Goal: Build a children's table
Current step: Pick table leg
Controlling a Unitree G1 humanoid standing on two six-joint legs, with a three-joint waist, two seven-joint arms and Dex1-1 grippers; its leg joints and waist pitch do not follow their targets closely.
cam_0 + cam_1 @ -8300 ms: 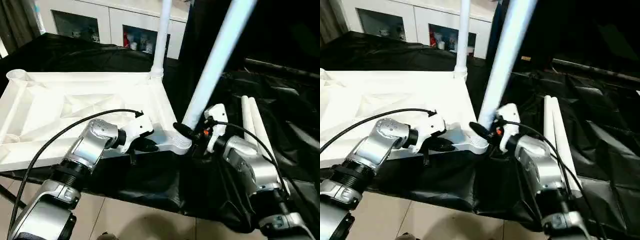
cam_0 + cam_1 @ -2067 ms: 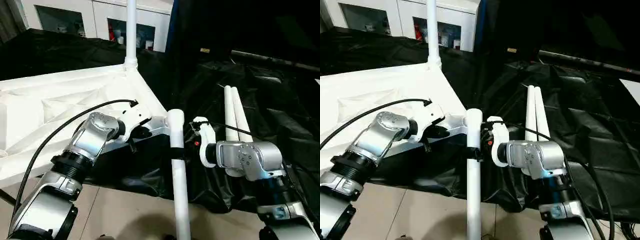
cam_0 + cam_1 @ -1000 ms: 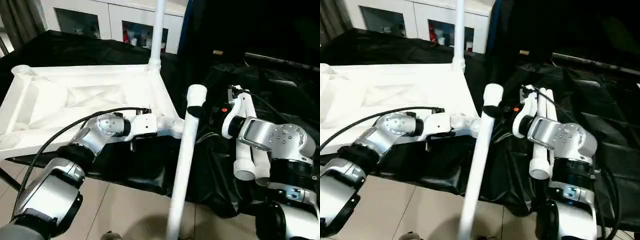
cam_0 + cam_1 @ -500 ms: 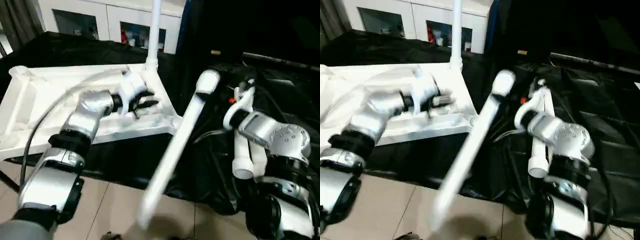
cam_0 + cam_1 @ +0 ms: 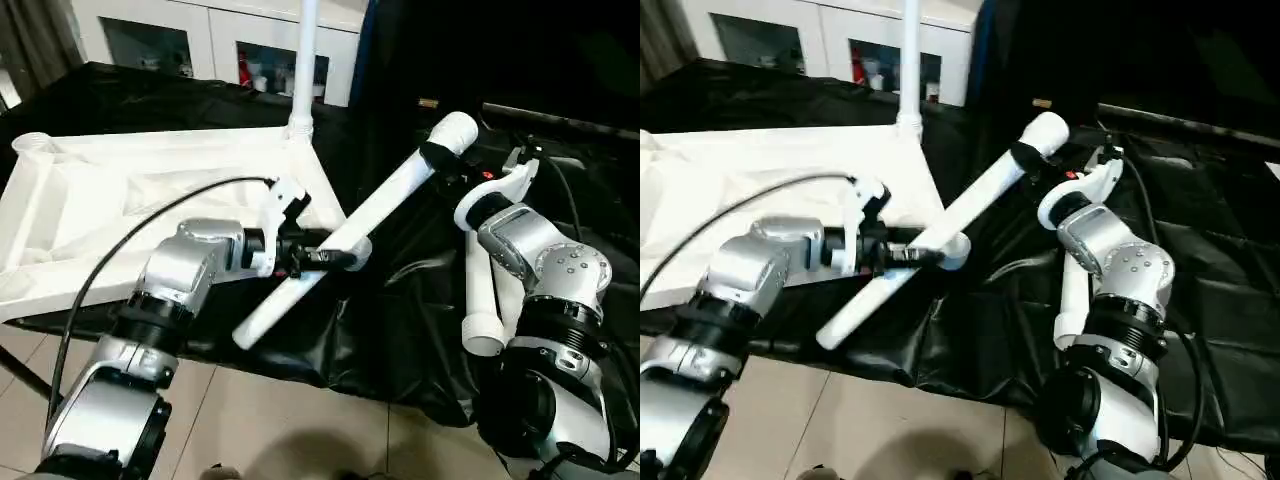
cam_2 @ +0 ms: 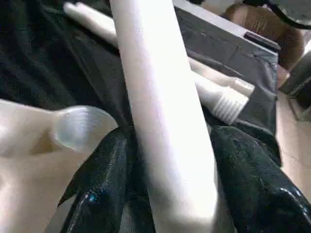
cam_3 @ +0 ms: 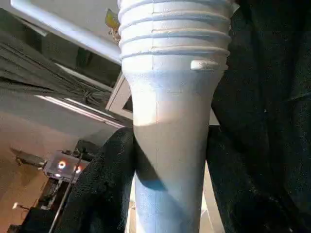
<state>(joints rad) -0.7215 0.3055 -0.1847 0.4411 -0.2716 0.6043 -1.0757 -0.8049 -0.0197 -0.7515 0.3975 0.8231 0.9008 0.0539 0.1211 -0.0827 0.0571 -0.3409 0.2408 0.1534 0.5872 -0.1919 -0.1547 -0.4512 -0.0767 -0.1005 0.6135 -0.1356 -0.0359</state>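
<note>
On our left the upturned table top [image 5: 150,200] lies on the black-draped table [image 5: 120,95] with one leg already upright in its far corner, and our left hand [image 5: 335,258] sits just beside the near right corner socket [image 6: 80,127], its black fingers [image 6: 99,189] standing either side of the loose leg [image 5: 350,225]; whether they press it we cannot tell. That leg runs aslant, its lower end out past the table's front edge and its ribbed end up to the right, where our right hand [image 5: 440,162] is clamped around it. We judge the ribbed end lies well apart from the socket and on the right hand's side, so the leg must be swung round before it can seat.
</note>
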